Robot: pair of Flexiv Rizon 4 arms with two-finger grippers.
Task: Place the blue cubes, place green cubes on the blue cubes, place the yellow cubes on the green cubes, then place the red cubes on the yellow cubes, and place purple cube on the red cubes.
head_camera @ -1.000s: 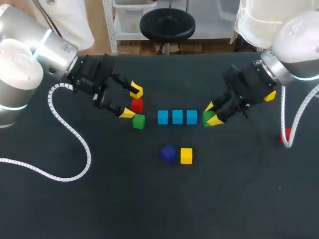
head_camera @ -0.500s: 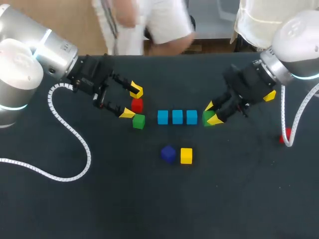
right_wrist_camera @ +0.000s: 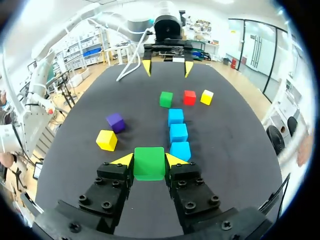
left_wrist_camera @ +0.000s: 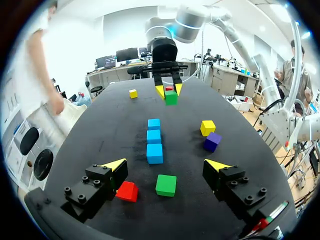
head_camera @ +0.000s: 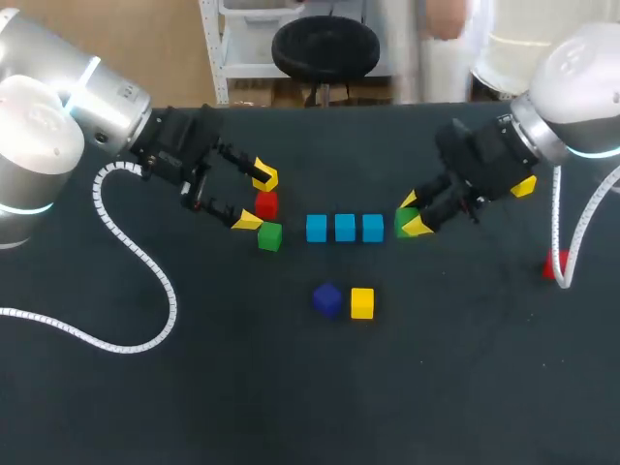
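**Right gripper** [head_camera: 411, 219]: closed on a green cube [head_camera: 406, 223], a finger on each of two opposite faces. Whether the cube rests on the table [head_camera: 455, 387] or rides just above it cannot be told.

**Blue row** [head_camera: 345, 228]: three blue cubes, side by side, mid-table. Its long axis runs straight away from the right gripper. The nearest blue cube [right_wrist_camera: 180, 150] lies just ahead of the held cube and slightly to one side, close but apparently apart.

**Judgement:** green goes onto blue next. The right arm is the nearer, so the move calls for a lift and a short carry forward along the row's axis.

**Left gripper** [head_camera: 256, 199]: fingers spread wide, holding nothing, at the row's far end. A red cube [head_camera: 266, 204] sits between them, near one tip.

**Second green cube** [head_camera: 270, 236]: just beside the left gripper, near the row's left end.

**Purple cube** [head_camera: 326, 298], **yellow cube** [head_camera: 362, 303]: paired on the near side of the row, untouched.
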